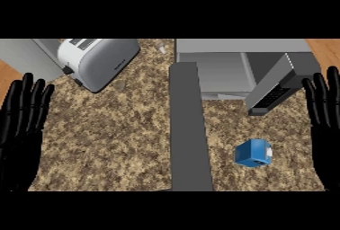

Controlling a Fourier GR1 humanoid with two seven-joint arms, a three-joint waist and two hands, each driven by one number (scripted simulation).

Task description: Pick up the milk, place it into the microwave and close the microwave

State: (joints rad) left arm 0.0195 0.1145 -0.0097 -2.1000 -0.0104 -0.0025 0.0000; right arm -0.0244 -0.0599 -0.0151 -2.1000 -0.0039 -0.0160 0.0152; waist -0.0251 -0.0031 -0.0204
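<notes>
Centrally milk (pixel 253 153) on counter (pixel 119 134), near microwave door (pixel 275 87)

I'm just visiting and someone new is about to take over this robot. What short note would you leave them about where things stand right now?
Left robot hand: open, resting at the left edge, holding nothing.
Right robot hand: open, resting at the right edge, holding nothing.
Milk: blue carton on the counter, in front of the microwave, nearer the right robot hand, untouched.
Microwave door: swung wide open toward the robot, left of the milk.
Done: nothing yet.
Left: pick up the milk, put it inside, close the door.
</notes>
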